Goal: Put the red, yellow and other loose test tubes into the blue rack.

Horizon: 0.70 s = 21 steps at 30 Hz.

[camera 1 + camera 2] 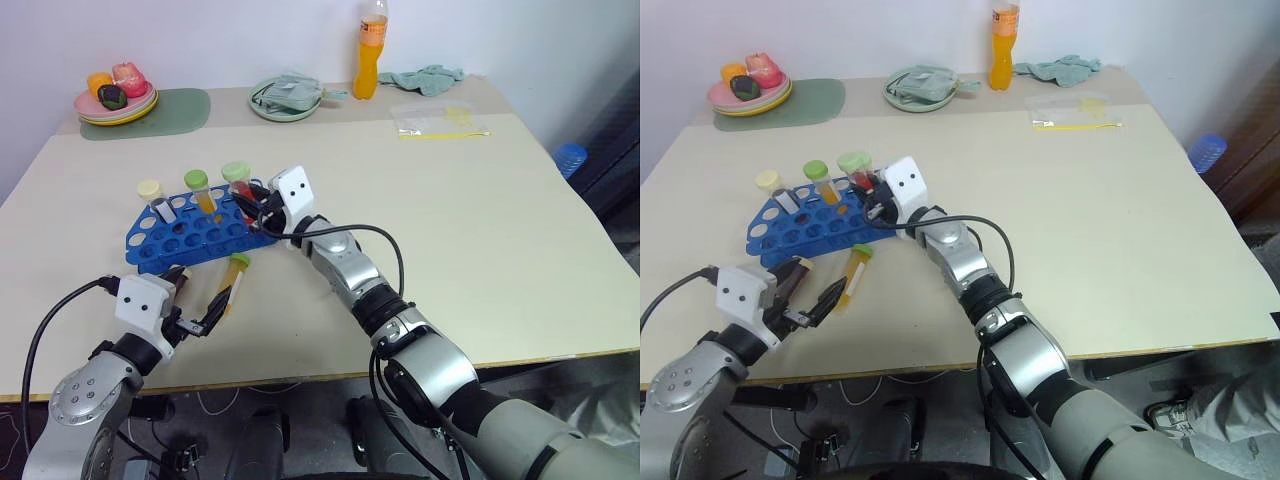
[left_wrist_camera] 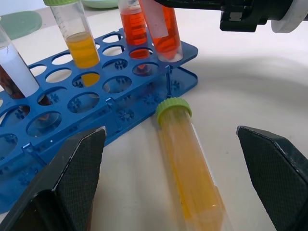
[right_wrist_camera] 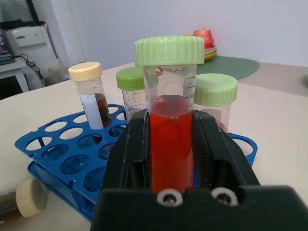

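Lower left of the frame, the left gripper [image 1: 197, 312] hangs wide open with a yellow tube [image 2: 185, 166] lying flat on the table [image 1: 480, 240] between its fingers, probably lined up for the next grab. Just past that, mid-left, the blue rack [image 1: 190, 238] already holds several upright tubes. At its right end, the right gripper [image 1: 258, 207] is clamped on a red tube [image 3: 169, 139] with a green cap, kept upright so it can drop into a hole.

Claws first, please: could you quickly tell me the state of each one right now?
Left claw: open, holding nothing, a yellow tube lying between its fingers.
Right claw: closed on a red tube over the blue rack.
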Tool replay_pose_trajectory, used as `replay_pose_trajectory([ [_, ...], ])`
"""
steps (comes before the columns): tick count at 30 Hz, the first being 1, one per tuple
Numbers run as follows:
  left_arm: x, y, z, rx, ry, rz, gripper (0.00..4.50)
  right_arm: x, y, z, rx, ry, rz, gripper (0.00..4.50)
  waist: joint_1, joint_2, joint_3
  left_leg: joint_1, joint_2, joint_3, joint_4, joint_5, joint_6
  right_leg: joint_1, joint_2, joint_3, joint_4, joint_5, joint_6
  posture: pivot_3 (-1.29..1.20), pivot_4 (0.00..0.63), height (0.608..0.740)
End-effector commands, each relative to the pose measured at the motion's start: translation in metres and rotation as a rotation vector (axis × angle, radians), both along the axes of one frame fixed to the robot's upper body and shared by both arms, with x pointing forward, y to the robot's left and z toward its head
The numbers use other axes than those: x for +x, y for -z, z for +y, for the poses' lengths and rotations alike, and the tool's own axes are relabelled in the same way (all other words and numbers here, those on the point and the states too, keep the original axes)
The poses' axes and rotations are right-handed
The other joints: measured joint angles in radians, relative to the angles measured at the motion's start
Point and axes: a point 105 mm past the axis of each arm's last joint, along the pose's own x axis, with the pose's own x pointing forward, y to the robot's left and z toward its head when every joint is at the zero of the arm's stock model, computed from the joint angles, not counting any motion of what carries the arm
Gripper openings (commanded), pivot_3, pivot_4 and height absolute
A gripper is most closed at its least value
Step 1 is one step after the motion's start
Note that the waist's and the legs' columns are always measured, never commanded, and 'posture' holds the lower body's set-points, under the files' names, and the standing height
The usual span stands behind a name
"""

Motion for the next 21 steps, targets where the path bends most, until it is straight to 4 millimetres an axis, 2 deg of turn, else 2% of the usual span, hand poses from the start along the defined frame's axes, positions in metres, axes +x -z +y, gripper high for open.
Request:
replay_pose_trajectory([
  [1, -0.002, -0.011, -0.001, 0.008, -0.001, -0.038, 4.5, -0.03, -0.018, 0.045, 0.109, -0.115, -0.012, 0.69, 0.0, 0.0, 0.0, 0.0, 0.0, 0.0, 0.0, 0.0, 0.0, 0.0, 0.0, 0.0, 0.0, 0.0, 0.0, 0.0, 0.15, 0.74],
  [6, -0.002, -0.01, 0.0, 0.002, -0.009, -0.031, 4.5, -0.039, -0.014, 0.044, 0.122, -0.172, -0.033, 0.69, -0.002, 0.0, 0.0, 0.0, 0.0, 0.0, 0.0, 0.0, 0.0, 0.0, 0.0, 0.0, 0.0, 0.0, 0.0, 0.0, 0.15, 0.74],
  [11, -0.001, -0.01, 0.002, -0.003, -0.022, -0.023, 4.5, -0.043, -0.018, 0.042, 0.14, -0.214, -0.044, 3.12, -0.008, 0.0, 0.0, 0.0, 0.0, 0.0, 0.0, 0.0, 0.0, 0.0, 0.0, 0.0, 0.0, 0.0, 0.0, 0.0, 0.15, 0.74],
  [13, -0.001, -0.01, 0.002, -0.004, -0.024, -0.021, 4.5, -0.042, -0.02, 0.041, 0.141, -0.205, -0.055, 4.23, -0.009, 0.0, 0.0, 0.0, 0.0, 0.0, 0.0, 0.0, 0.0, 0.0, 0.0, 0.0, 0.0, 0.0, 0.0, 0.0, 0.15, 0.74],
  [14, -0.001, -0.01, 0.002, -0.005, -0.024, -0.02, 4.5, -0.041, -0.021, 0.041, 0.141, -0.198, -0.057, 4.42, -0.009, 0.0, 0.0, 0.0, 0.0, 0.0, 0.0, 0.0, 0.0, 0.0, 0.0, 0.0, 0.0, 0.0, 0.0, 0.0, 0.15, 0.74],
  [18, -0.001, -0.01, 0.001, -0.006, -0.027, -0.017, 4.5, -0.038, -0.025, 0.036, 0.147, -0.186, -0.07, 4.42, -0.011, 0.0, 0.0, 0.0, 0.0, -0.001, 0.0, 0.0, 0.0, 0.0, 0.0, 0.0, 0.0, 0.0, 0.0, 0.0, 0.15, 0.74],
  [21, -0.001, -0.01, 0.001, -0.003, -0.036, -0.011, 4.5, -0.038, -0.04, 0.026, 0.17, -0.192, -0.121, 4.42, -0.012, 0.0, 0.0, 0.0, 0.0, -0.001, 0.0, 0.0, 0.0, 0.0, 0.0, 0.0, 0.0, 0.0, 0.0, 0.0, 0.15, 0.74],
])
